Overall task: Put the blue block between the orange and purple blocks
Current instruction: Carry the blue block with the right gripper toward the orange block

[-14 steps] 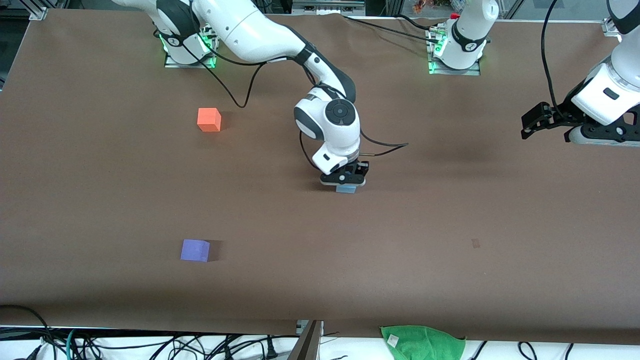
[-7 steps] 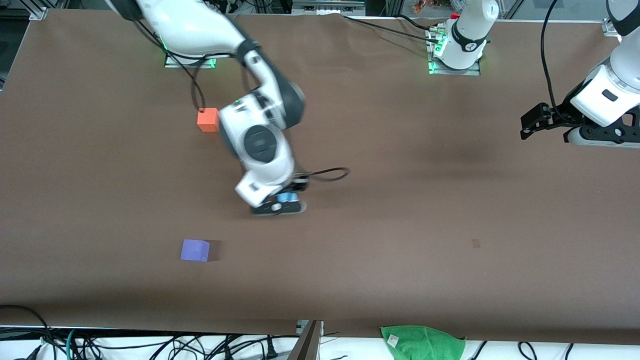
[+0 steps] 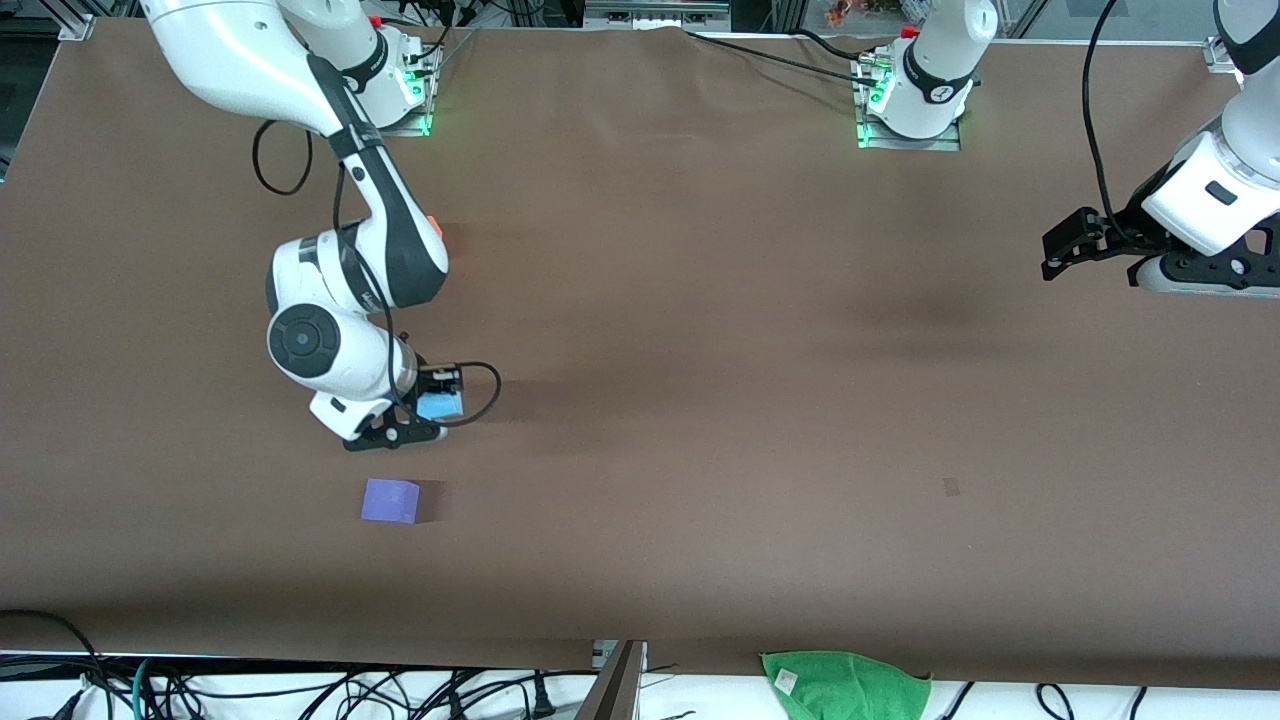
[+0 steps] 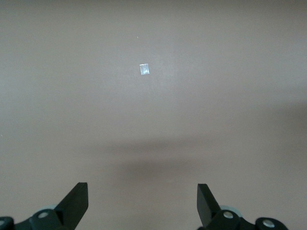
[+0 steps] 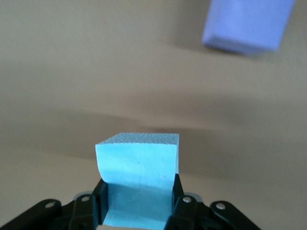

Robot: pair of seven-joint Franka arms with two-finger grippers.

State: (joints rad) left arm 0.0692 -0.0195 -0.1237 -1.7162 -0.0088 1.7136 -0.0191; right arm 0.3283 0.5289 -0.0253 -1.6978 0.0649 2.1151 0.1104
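My right gripper (image 3: pixel 432 412) is shut on the sky-blue block (image 3: pixel 439 405), held in the air over the table between the orange and purple blocks. In the right wrist view the blue block (image 5: pixel 138 179) sits clamped between the fingers. The purple block (image 3: pixel 390 500) rests on the table near the front camera; it also shows in the right wrist view (image 5: pixel 247 24). The orange block (image 3: pixel 434 225) is almost wholly hidden by the right arm; only a sliver shows. My left gripper (image 3: pixel 1060 248) waits open and empty at the left arm's end of the table, its fingers (image 4: pixel 76 201) wide apart.
A green cloth (image 3: pixel 845 685) lies at the table's edge nearest the front camera. A small pale mark (image 3: pixel 951 487) is on the brown table cover; it also shows in the left wrist view (image 4: pixel 144 69). Cables hang below the table edge.
My right arm has swung from the middle of the table toward the right arm's end, carrying the blue block to a spot near the purple block. It now covers the orange block. The left arm has not moved.
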